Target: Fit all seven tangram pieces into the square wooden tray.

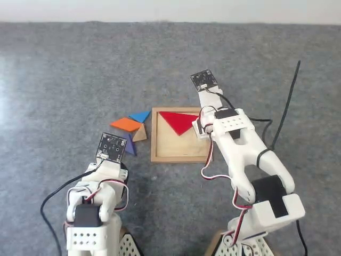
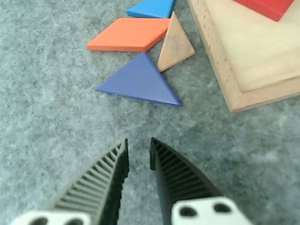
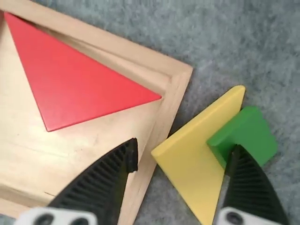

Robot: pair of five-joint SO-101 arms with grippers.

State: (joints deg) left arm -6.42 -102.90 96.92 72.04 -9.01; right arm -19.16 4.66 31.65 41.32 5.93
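On the table (image 1: pixel 64 69), the tray (image 1: pixel 154 144) holds only the red triangle (image 1: pixel 178 121); at its 3 o'clock the spread right tool (image 3: pixel 183 150) hangs over the yellow triangle (image 3: pixel 192 161), probably closing next, the left tool (image 2: pixel 138 146) hovering barely parted at 9 o'clock.

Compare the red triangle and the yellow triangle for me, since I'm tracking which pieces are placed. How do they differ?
The red triangle lies inside the wooden tray, against its rim; the yellow triangle sits outside it on the grey mat, just beside the rim. Nothing covers the red triangle, while a green piece overlaps one edge of the yellow triangle. Both are solid-coloured triangular pieces.
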